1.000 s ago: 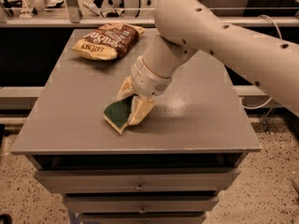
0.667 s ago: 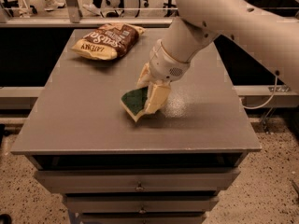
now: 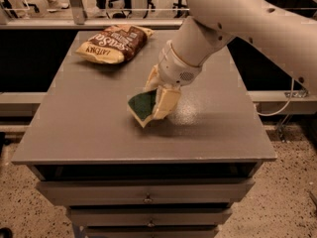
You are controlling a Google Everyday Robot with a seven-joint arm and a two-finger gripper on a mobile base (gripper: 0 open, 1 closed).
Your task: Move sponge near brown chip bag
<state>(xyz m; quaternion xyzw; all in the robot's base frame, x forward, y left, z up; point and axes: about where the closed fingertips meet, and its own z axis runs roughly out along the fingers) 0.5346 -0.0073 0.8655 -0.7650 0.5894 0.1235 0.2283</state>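
Observation:
The sponge (image 3: 140, 104), dark green on top with a pale yellow foam edge, is held between my gripper's (image 3: 157, 96) cream-coloured fingers, just above the middle of the grey table (image 3: 89, 128). The gripper is shut on the sponge and hangs from the white arm that comes in from the upper right. The brown chip bag (image 3: 115, 43), brown with a cream-yellow end and white lettering, lies flat at the table's far left corner, apart from the sponge.
The table top has drawers below its front edge (image 3: 146, 198). A rail and a darker bench (image 3: 34, 24) run behind the table, with people's legs beyond. A cable (image 3: 285, 100) hangs at the right.
The gripper with the sponge has moved away from the table's front edge toward the middle, further back and slightly right, and sits a little higher.

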